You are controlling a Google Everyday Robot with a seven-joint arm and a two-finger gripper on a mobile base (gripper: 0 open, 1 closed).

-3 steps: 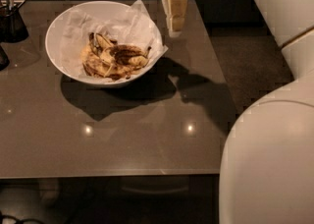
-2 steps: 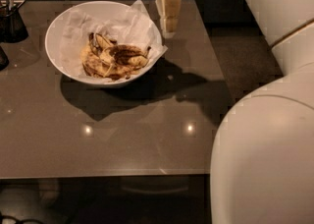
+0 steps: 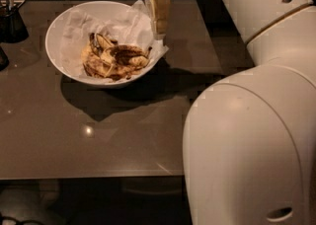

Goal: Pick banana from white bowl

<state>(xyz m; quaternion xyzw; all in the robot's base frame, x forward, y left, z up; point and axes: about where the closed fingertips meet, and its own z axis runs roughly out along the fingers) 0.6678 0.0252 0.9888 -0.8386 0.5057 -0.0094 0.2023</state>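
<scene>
The white bowl (image 3: 55,35) stands on the grey table at the back left, lined with crumpled white paper. Several brown-spotted bananas lie in it. The banana (image 3: 124,54), dull yellow with a large dark blotch, lies on top toward the right side of the pile. My gripper (image 3: 159,30) hangs from the top of the camera view, pointing down. It is just above the bowl's right rim and right of the bananas, and nothing shows in it.
A small dark container (image 3: 11,20) stands at the table's back left corner, and another dark object (image 3: 2,58) sits at the left edge. My large white arm body (image 3: 247,140) fills the right and lower right. The table's front edge (image 3: 89,175) runs below.
The gripper has moved left, from beside the bowl's paper to over its right rim. The arm body has swung further left into view.
</scene>
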